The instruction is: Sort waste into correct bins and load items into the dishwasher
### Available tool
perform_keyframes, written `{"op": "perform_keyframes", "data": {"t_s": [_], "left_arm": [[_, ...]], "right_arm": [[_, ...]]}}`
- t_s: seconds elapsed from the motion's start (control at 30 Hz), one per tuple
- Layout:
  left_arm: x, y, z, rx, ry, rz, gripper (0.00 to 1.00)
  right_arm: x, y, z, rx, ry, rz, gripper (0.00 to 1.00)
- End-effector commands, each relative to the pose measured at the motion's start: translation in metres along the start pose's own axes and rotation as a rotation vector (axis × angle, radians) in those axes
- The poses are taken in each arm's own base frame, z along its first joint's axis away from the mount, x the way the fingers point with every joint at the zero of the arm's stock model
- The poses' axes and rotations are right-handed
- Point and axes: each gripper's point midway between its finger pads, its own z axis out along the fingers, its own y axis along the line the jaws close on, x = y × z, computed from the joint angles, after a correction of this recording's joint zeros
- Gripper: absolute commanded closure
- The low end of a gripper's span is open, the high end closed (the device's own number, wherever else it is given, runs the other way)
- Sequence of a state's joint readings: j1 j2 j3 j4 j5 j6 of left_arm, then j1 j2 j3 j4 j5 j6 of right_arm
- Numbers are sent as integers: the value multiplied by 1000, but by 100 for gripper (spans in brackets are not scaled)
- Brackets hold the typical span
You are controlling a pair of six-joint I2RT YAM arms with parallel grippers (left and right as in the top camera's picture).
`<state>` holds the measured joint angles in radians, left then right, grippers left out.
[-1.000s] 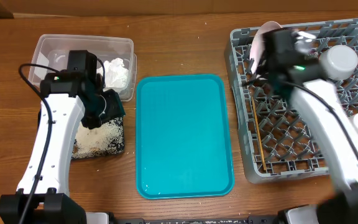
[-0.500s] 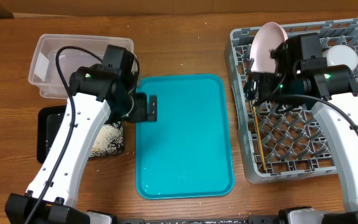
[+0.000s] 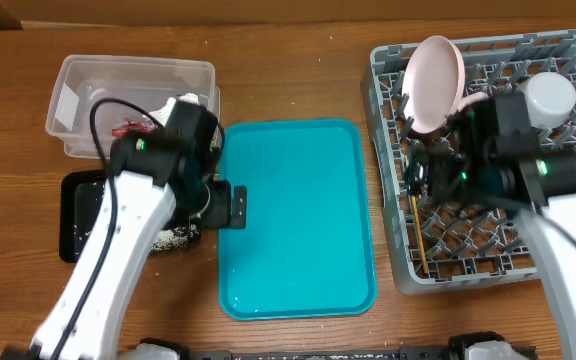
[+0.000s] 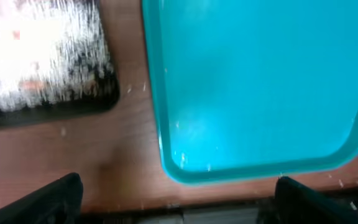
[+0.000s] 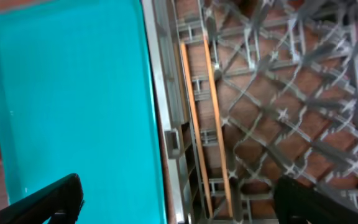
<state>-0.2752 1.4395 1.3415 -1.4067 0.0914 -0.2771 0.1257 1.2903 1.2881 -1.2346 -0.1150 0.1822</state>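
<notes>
Thin wooden chopsticks lie in the large grey lattice dish rack along its left wall, long axis running up-down in the frame. The right gripper (the nearer one) hovers just above, fingers spread; the left gripper, equally spread, is centre-left.

The table under me is brown wood with a visible grain and a soft sheen. The teal tray looks to me like smooth, glossy plastic that catches the light. The tub is clear plastic, and the black tray is matt and rough with white rice grains. The dish rack is dull grey plastic, the chopsticks are bare pale wood, and the plate is smooth and glossy.
</notes>
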Motion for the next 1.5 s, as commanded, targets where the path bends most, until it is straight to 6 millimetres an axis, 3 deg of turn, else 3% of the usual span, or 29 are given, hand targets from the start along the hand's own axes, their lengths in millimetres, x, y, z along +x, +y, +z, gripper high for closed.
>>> {"op": "perform_keyframes", "data": {"t_s": [0.0, 0.23, 0.43, 1.1, 1.47], "left_arm": [[12, 8, -14, -31, -178, 37, 0], [27, 16, -52, 43, -587, 26, 0], [36, 16, -81, 106, -757, 28, 0], [43, 19, -77, 97, -732, 28, 0], [43, 19, -77, 97, -732, 28, 0]], "right_arm": [[9, -2, -25, -32, -177, -36, 0], [33, -10, -58, -61, -465, -70, 0], [41, -9, -73, -81, -528, -79, 0], [42, -9, -76, -84, -542, -81, 0], [66, -13, -98, -130, -742, -102, 0]]}}
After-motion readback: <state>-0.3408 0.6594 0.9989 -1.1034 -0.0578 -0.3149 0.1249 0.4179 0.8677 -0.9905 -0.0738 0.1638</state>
